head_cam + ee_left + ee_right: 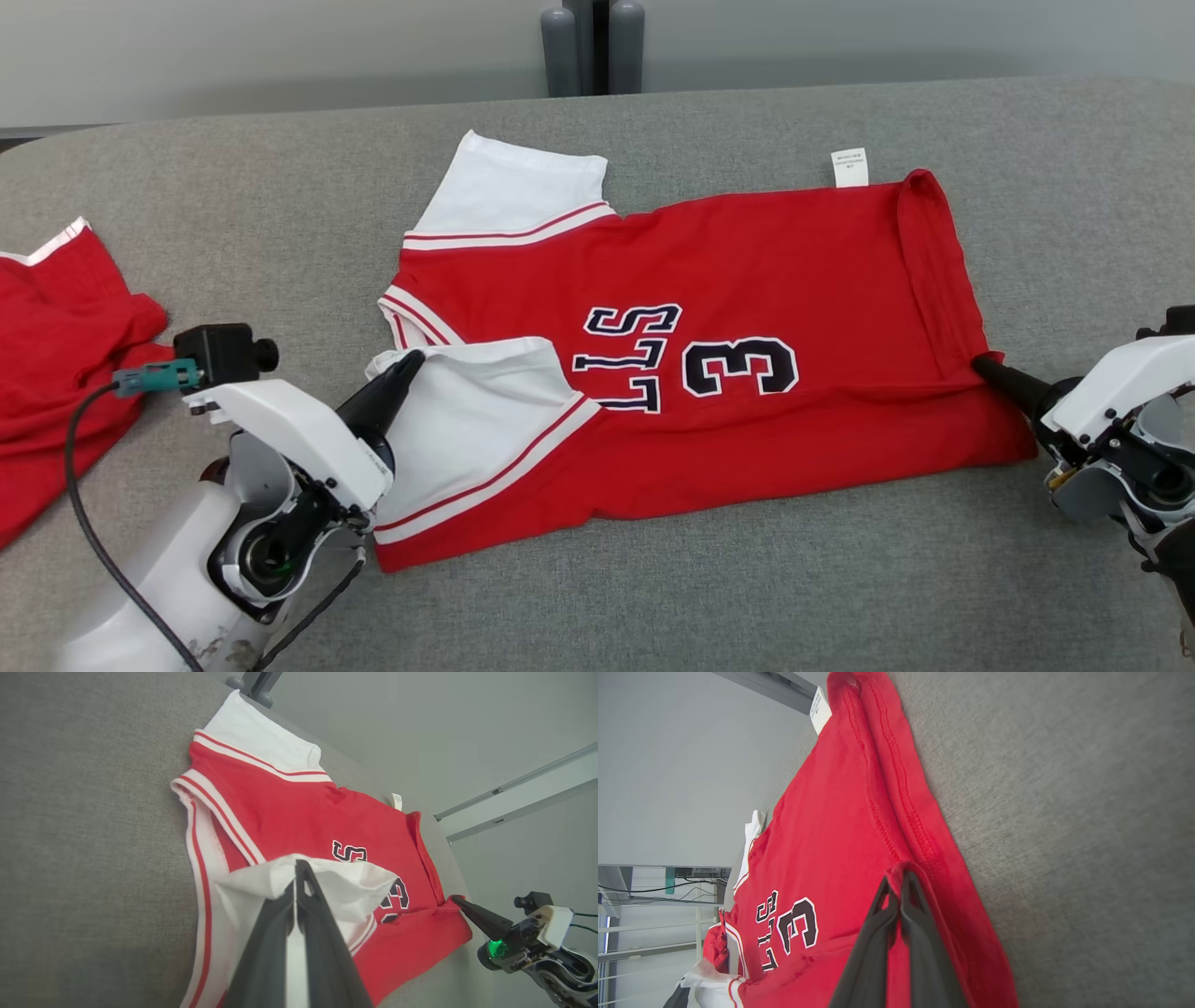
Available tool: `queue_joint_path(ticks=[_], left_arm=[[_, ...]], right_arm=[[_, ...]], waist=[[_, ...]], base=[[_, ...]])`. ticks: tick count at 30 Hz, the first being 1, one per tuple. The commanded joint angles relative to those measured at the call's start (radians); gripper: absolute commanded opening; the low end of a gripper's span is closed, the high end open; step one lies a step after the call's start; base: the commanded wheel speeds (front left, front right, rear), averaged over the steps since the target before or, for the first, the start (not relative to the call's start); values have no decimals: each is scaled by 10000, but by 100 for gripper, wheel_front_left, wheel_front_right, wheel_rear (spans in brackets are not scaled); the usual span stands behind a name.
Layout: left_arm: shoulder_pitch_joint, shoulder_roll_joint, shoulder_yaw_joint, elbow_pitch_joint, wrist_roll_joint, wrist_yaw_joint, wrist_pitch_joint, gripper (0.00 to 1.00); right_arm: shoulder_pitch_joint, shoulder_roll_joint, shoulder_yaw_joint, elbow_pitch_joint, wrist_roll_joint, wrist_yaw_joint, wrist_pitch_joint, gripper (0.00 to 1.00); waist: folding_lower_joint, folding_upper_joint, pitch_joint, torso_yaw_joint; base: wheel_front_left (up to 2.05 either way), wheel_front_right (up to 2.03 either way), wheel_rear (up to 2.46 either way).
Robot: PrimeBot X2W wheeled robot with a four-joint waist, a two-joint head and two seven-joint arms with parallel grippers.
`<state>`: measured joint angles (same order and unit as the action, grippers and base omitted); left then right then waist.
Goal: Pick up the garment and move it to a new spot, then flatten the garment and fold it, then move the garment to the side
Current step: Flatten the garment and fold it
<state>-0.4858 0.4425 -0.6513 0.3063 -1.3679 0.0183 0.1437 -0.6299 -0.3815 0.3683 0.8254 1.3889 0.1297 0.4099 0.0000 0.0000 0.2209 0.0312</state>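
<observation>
Head view gives us the grey worktop (653, 597) with the red garment (747, 271) spread across its middle, number and lettering up. We judge the fold is in hand: the next move calls for both arms letting go of the garment. Our left end effector (411, 360) is closed on the white near sleeve (485, 411), our right end effector (982, 366) closed on the red hem (938, 271). A small white label (850, 166) pokes out at the far edge
</observation>
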Motion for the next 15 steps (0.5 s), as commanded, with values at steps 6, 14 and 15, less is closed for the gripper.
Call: queue_joint_path(ticks=[6,14,15], left_arm=[[-572,-278,-342,932,681,-106,-316,100],[-839,-340,-667,1483,1822,-46,-1421,100],[-830,-341,-633,1487,1986,-23,-1740,100]], right_arm=[[-138,37,121,148,-310,19,-126,100],[-96,-79,104,-439,-840,20,-1136,100],[-16,-149,114,-663,-974,20,-1441,100]], waist=[[0,0,60,-19],[0,0,-103,-47],[0,0,-153,-55]], base=[[0,0,0],[0,0,0],[0,0,0]])
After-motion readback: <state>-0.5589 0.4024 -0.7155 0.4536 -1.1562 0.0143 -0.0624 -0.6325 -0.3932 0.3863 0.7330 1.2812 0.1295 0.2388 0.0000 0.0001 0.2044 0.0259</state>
